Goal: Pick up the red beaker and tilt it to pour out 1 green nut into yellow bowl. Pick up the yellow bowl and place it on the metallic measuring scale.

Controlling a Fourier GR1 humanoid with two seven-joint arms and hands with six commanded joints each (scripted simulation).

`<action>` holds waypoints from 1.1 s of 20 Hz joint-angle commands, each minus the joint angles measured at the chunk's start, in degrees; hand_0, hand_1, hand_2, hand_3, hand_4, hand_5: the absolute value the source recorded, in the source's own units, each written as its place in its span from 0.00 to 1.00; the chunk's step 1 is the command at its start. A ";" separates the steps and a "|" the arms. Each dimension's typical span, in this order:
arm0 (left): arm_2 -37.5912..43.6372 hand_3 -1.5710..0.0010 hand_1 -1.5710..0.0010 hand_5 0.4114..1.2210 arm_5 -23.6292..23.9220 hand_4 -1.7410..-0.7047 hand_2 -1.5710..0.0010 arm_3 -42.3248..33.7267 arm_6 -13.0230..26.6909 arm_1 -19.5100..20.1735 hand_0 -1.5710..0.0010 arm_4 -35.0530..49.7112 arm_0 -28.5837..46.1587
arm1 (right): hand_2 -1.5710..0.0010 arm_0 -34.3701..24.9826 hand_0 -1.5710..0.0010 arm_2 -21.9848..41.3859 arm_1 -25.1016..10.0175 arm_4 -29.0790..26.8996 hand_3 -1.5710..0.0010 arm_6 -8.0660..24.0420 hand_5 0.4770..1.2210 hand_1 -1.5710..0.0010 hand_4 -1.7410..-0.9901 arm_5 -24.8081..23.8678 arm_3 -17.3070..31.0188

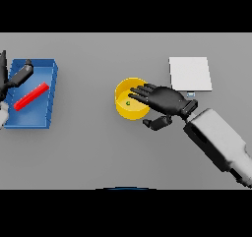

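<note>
Grey table [98,152], yellow bowl [123,112], unlabelled.

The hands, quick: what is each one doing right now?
Left hand: over the blue tray, fingers can't be told.
Right hand: open, fingers spread over the yellow bowl, holding nothing.
</note>
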 commanded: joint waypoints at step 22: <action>0.74 1.00 1.00 0.36 -0.29 0.96 1.00 0.33 -0.67 1.16 1.00 0.51 0.35 | 0.95 -10.65 0.98 5.63 7.91 1.57 0.91 2.90 0.44 0.98 0.58 10.34 16.30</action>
